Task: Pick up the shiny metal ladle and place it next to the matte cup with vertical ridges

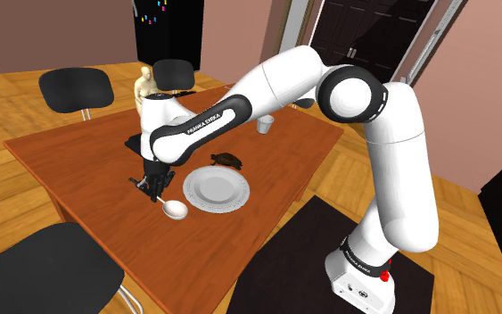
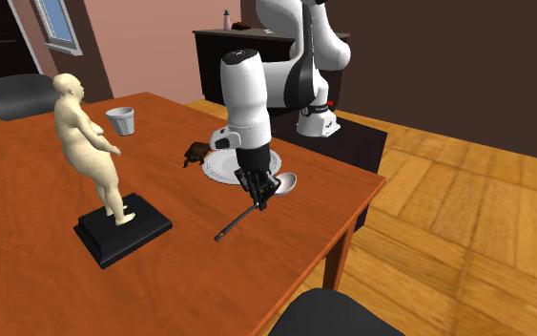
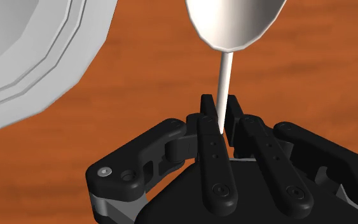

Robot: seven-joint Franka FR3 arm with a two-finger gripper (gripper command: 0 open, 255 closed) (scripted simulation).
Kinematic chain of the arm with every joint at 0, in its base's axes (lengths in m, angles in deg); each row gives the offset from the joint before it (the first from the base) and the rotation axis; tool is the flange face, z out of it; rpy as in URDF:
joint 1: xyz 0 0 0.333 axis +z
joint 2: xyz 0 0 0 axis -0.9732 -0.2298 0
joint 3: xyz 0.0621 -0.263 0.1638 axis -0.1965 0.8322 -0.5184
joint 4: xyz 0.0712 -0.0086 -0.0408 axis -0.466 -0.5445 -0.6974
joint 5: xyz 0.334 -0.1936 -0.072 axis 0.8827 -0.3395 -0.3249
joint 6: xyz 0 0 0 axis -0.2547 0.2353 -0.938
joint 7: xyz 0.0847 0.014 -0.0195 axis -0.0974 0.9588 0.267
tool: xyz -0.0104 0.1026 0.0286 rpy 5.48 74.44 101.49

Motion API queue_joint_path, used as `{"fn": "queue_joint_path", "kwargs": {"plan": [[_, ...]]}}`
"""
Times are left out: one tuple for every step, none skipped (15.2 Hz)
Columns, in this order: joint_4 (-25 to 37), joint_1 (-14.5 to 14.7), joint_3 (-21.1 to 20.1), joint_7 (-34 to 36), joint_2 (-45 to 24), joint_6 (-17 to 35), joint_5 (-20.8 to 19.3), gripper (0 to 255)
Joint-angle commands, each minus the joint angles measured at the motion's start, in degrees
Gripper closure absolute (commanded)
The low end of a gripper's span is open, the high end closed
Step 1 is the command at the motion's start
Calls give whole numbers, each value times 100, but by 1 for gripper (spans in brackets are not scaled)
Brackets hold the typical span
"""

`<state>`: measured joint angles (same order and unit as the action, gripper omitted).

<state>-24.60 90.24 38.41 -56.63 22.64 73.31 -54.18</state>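
**While the claw [image 2: 261, 191] clamps its handle, the ladle [image 2: 286, 180] lies by the plate [image 1: 215, 189]**

Seen from beside the wooden table [image 2: 56, 277], the black claw points down with its 2 fingers clenched on the ladle's thin handle, nearer the bowl than the tail end. The pale, glossy bowl juts out past the fingertips and sits just beside the white plate. The handle's tail slants down toward the tabletop on the claw's other side. Whether it touches the wood I cannot tell. The ridged grey cup [image 2: 120, 120] stands well apart, beyond a small dark turtle figure [image 2: 196, 155].
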Motion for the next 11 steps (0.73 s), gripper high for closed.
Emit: {"fn": "queue_joint_path", "kwargs": {"plan": [[0, 0, 0, 0, 0, 0, 0, 255], [0, 0, 0, 0, 0, 0, 0, 255], [0, 0, 0, 0, 0, 0, 0, 255], [0, 0, 0, 0, -1, 1, 0, 255], [3, -7, -10, -2, 49, -51, 11, 255], [6, -15, -20, -4, 99, -104, 23, 255], [11, -22, -29, -6, 148, -157, 35, 255], [21, -29, -38, -8, 194, -211, 46, 255], [29, -36, -47, -10, 241, -266, 57, 255], [39, -42, -56, -12, 287, -321, 69, 255], [50, -49, -65, -14, 332, -376, 80, 255]]}}
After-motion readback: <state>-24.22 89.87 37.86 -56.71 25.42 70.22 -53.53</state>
